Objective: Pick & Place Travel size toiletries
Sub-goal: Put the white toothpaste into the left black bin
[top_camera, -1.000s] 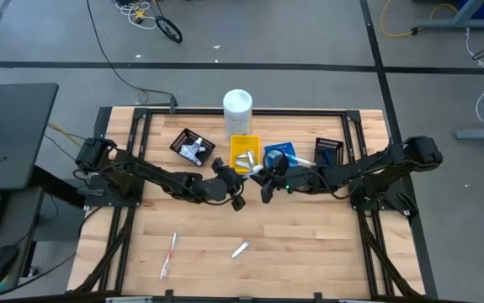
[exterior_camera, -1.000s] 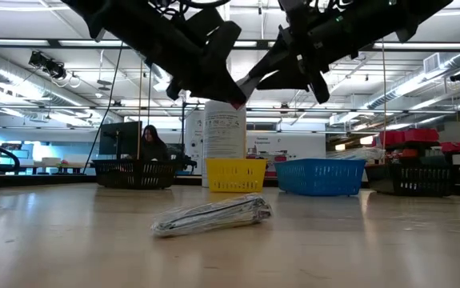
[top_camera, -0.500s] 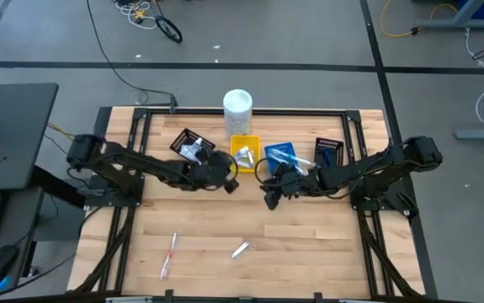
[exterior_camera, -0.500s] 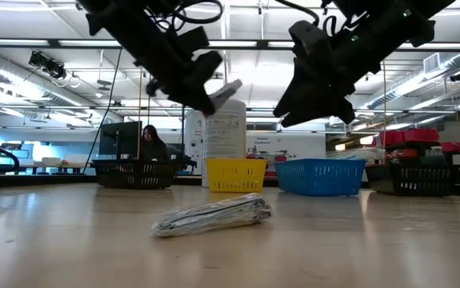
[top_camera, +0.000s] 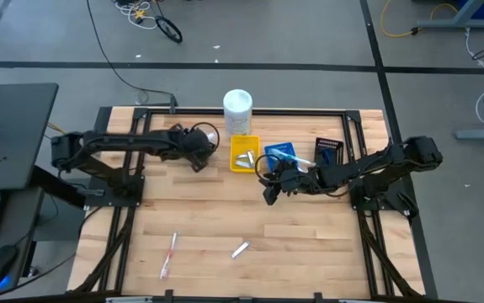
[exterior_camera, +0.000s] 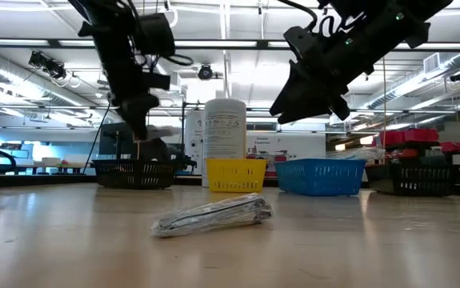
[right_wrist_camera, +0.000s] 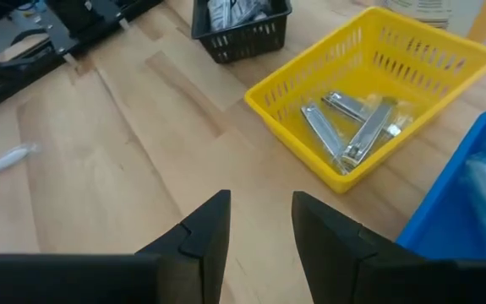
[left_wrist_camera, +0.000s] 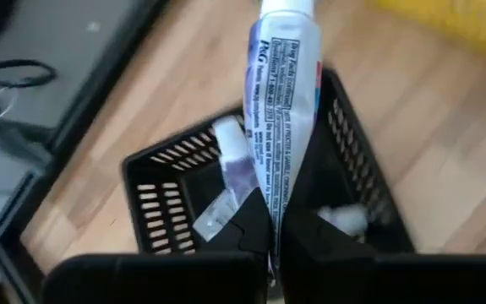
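Note:
My left gripper (top_camera: 198, 145) hangs over the black tray (left_wrist_camera: 154, 198) at the table's far left, shut on a white tube (left_wrist_camera: 281, 101) with blue and red print. More small tubes (left_wrist_camera: 230, 148) lie in that tray. My right gripper (top_camera: 268, 195) stands open above bare wood near the yellow tray (right_wrist_camera: 378, 59), nothing between its fingers (right_wrist_camera: 200, 228). A silvery sachet (top_camera: 240, 249) and a pink toothbrush (top_camera: 169, 254) lie flat on the near part of the table. My left gripper pinches the tube's flat crimped end (left_wrist_camera: 274, 221) between its two fingers. The fingers slant down from the table's left side, in line with the tube. The tube sticks out past the fingertips, lifted clear above the black tray.
The yellow tray (top_camera: 244, 154) holds metal clippers (right_wrist_camera: 352, 127). A blue tray (top_camera: 279, 156) and a second black tray (top_camera: 329, 151) stand to its right. A tall white container (top_camera: 237, 105) stands behind them. The table's near half (top_camera: 309, 244) has free room.
My left gripper has swung from the table's middle toward the far left with the tube, tipping downward, and now hangs over the black tray. My right gripper has tipped a little further down in place.

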`<state>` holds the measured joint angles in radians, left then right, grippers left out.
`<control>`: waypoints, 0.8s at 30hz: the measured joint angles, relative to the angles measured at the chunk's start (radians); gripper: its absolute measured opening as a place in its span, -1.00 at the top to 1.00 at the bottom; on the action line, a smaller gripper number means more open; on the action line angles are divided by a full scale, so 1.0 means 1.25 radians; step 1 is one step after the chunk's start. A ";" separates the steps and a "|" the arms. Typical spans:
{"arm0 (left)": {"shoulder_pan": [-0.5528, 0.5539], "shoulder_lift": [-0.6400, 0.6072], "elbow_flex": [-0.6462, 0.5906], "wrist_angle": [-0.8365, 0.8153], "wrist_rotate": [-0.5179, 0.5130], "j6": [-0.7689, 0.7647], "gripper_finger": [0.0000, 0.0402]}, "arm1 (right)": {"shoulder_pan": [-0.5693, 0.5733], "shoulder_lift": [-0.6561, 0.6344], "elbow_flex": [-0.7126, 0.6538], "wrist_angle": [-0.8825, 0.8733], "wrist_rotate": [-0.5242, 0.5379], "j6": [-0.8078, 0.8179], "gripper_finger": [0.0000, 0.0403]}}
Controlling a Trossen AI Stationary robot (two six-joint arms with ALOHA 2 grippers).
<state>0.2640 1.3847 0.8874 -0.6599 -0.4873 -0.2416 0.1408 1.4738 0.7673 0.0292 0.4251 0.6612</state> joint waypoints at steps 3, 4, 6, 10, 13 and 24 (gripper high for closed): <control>0.035 0.008 -0.002 -0.018 0.028 0.181 0.92 | -0.006 0.000 0.000 -0.001 0.001 -0.008 0.32; 0.043 0.010 -0.002 -0.023 0.012 0.240 0.91 | -0.007 0.000 0.000 -0.001 0.000 -0.016 0.32; 0.052 0.019 -0.002 -0.023 -0.030 0.326 0.88 | -0.009 0.000 0.000 -0.002 -0.006 -0.028 0.32; 0.082 0.018 -0.002 -0.022 -0.051 0.382 0.82 | -0.009 0.000 0.000 -0.004 -0.006 -0.040 0.32; 0.099 0.018 -0.002 -0.030 -0.027 0.399 0.75 | -0.009 0.000 0.000 -0.004 -0.006 -0.042 0.32; 0.109 0.019 -0.002 -0.034 -0.041 0.379 0.30 | -0.009 0.000 0.000 -0.004 -0.006 -0.063 0.32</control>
<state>0.4003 1.4082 0.8845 -0.7019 -0.5384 0.2320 0.1299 1.4738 0.7673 0.0246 0.4175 0.5823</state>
